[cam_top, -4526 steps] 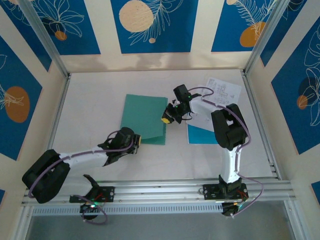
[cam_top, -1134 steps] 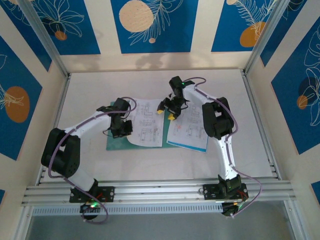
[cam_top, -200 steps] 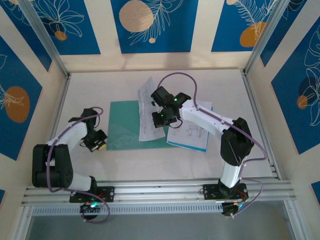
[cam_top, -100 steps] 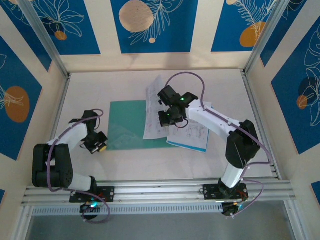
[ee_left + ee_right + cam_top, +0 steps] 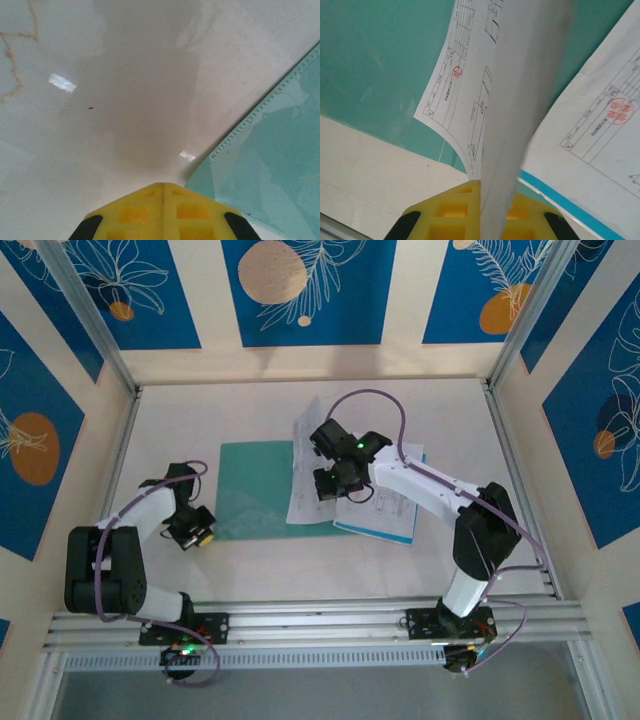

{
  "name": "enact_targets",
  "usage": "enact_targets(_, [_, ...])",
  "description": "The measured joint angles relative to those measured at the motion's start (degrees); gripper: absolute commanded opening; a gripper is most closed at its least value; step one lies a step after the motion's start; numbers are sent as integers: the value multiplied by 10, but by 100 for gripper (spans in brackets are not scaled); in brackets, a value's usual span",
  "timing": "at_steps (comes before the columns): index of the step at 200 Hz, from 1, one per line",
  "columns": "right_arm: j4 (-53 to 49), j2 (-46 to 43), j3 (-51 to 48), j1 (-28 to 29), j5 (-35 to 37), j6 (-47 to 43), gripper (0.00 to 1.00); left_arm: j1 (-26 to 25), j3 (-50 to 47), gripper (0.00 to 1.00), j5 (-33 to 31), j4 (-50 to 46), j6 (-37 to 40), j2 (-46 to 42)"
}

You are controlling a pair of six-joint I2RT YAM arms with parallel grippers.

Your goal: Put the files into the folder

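Note:
The teal-green folder (image 5: 250, 490) lies flat on the table. My right gripper (image 5: 333, 483) is shut on a white printed sheet (image 5: 303, 475) that curls up over the folder's right part. From the right wrist, this sheet (image 5: 465, 100) rises bent from between my yellow fingers (image 5: 445, 210), with the folder (image 5: 380, 75) beneath. A second white sheet (image 5: 390, 505) rests on the cyan-blue sheet (image 5: 376, 531) to the right. My left gripper (image 5: 195, 533) is shut with nothing in it beside the folder's near left corner (image 5: 270, 165).
Pale tabletop (image 5: 190, 410) stretches behind and left of the folder. Aluminium posts and panel walls enclose three sides, and a metal rail (image 5: 320, 620) runs along the near edge by the arm bases.
My right gripper has lifted the held sheet higher over the folder. The left arm has moved to the left.

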Motion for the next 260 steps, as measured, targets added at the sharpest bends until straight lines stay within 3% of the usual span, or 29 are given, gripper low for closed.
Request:
enact_targets(90, [13,5,3,9,-24,26,0,0,0,0,2,1,0,0])
enact_targets(160, [98,10,-58,-38,-121,22,0,0,0,0,4,0,0,0])
enact_targets(213, [171,64,-58,-79,-198,-2,0,4,0,0,5,2,-1,23])
enact_targets(260, [202,105,-58,-78,-249,-25,0,7,0,0,11,10,-3,30])
